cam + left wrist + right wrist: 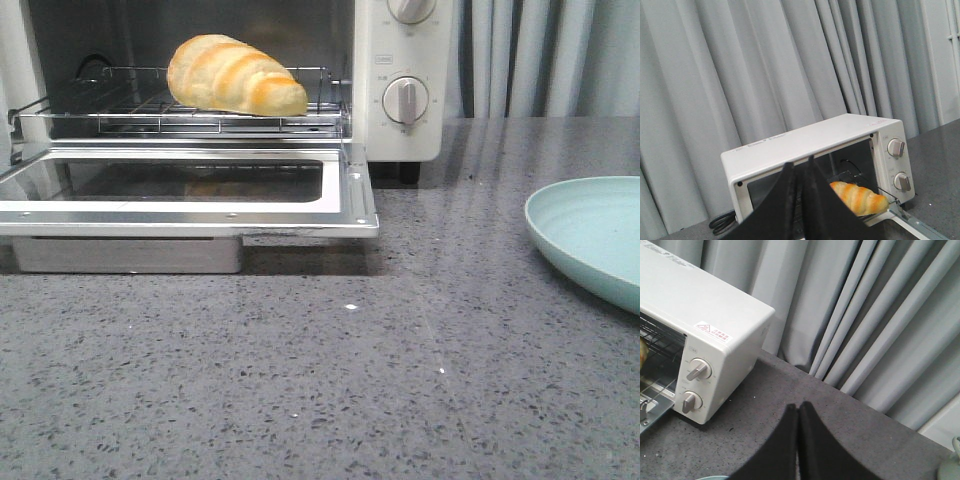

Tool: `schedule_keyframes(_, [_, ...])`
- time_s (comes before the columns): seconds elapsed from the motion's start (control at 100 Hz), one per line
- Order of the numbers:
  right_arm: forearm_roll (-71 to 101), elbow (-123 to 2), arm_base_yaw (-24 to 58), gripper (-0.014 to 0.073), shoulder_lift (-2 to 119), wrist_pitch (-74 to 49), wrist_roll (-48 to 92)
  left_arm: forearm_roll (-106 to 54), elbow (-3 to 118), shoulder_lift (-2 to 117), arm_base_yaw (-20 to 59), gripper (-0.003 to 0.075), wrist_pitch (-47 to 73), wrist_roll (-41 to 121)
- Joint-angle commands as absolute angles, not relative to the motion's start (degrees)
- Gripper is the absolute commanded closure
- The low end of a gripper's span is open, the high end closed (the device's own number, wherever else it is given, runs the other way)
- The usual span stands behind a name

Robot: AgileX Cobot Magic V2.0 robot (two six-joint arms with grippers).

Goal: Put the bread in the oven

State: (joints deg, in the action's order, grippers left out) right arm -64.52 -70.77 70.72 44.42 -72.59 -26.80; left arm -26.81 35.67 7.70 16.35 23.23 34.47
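The oven [400,80] serves as the landmark. At its left, the interior stands open, the glass door [190,190] dropped flat in front of the cavity. The bread [235,75] lies on the wire rack [130,118] inside that cavity, just behind the open door, resting on the rack's near part and touching nothing else that shows. By that, the main part of the task looks done: the roll is in the oven and no gripper has hold of it. What may be left is shutting the door, if that counts; the task sentence does not ask for it.

The bread's long axis runs roughly across the oven's mouth, parallel to the door's hinge line. Its rounded, thicker end lies toward the oven's left wall, and its browner tapered end points toward the knob panel [405,100] on the oven's right.

To the right of the oven, well apart on the grey counter [330,380], sits a pale blue plate [590,230], bare in the part that shows.

The left gripper [804,165] and the right gripper [798,410] each have their fingers pressed together on nothing, both held away from the oven.
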Motion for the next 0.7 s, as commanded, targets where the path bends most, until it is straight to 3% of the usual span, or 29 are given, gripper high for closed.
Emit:
schedule_keyframes(0.0, [-70.12,-70.82,70.43,0.0643,44.59,-74.54,-27.17,-28.89,35.92,8.72,16.19,0.0740,19.92,33.71])
schedule_keyframes(0.29, [-71.86,-70.66,64.04,0.0643,44.02,-74.54,-28.64,-29.13,33.25,8.72,16.19,0.0740,16.17,33.71])
schedule_keyframes(0.69, [-69.65,-70.66,43.99,0.0643,36.06,-74.54,-26.61,-29.13,33.25,8.72,16.19,0.0740,14.08,33.71])
